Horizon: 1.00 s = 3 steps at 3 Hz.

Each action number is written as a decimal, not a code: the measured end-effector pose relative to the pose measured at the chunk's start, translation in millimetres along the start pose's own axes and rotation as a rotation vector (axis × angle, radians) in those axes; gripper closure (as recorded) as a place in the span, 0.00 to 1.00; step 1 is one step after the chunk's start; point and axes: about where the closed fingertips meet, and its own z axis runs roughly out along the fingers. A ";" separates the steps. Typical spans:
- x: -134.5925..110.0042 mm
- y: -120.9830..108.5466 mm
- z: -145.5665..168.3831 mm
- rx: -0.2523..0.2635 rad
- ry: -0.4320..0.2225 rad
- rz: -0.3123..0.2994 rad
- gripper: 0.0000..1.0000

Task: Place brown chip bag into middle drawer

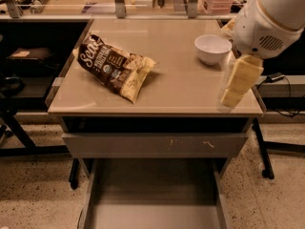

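Currently: middle drawer (152, 213) is pulled out below the table (176, 87) front edge, nearest cam, smooth grey floor, thin side walls. Just above it, a closed drawer front (155, 144) w/ yellowish scuffs sits directly under the table top. Gripper (239, 81) hangs over the table's front-right corner, pale yellow, pointing down, well apart from the bag; fully open. White arm housing (271, 23) is above it at the table's right edge. Brown chip bag (116, 67) lies flat on the table's left half, tan end toward front-center, dark end w/ white script toward back-left. White bowl (212, 48) stands upright at the table's back-right, well apart from the bag, near the housing.
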 end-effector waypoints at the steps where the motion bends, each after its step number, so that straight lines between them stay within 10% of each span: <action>1: -29.1 -11.0 10.5 0.040 -0.111 -0.025 0.00; 3: -34.0 -25.0 16.8 0.077 -0.364 0.039 0.00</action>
